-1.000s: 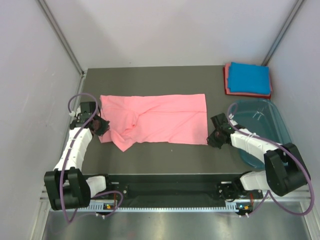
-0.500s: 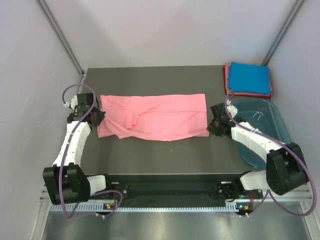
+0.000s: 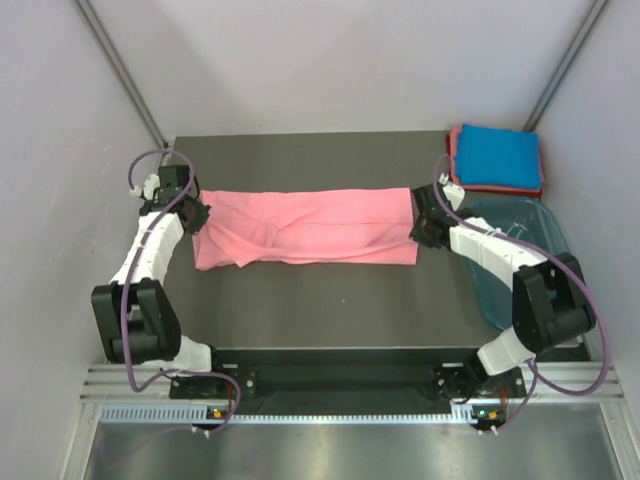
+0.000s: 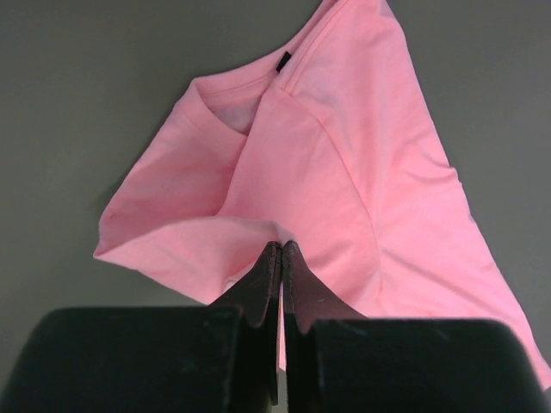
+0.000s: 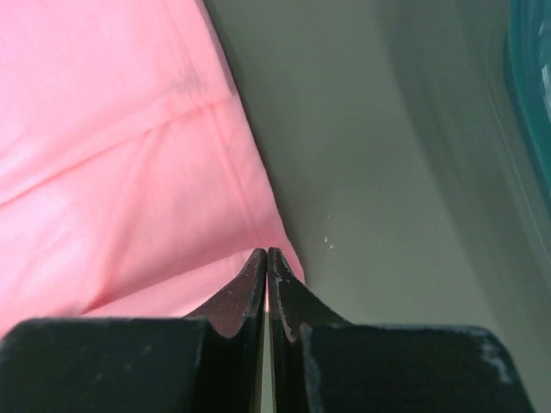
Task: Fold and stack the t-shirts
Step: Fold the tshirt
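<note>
Salmon-pink t-shirt point(image 3: 320, 228) spans dark table point(image 3: 320, 300), gripped by left hand point(image 4: 281, 248) and right hand point(image 5: 266, 252).

A dark grey table point(image 3: 320, 310) is lying beneath both pairs of jaws. Pale, evenly lit walls point(image 3: 330, 60) are enclosing it beyond them, and a metal rail point(image 3: 350, 413) is running behind them.

Top view: even diffuse overhead light, shadows faint and soft-edged, mild sheen on dark desk point(image 3: 300, 300), focus sharp throughout.
Left wrist view: salmon-pink t-shirt point(image 4: 344, 172) sharp, soft shadow beside raised fold, left pincer point(image 4: 281, 258) black, underexposed.
Right wrist view: cloth slightly soft, teal tub point(image 5: 534, 86) edge blurred.
</note>
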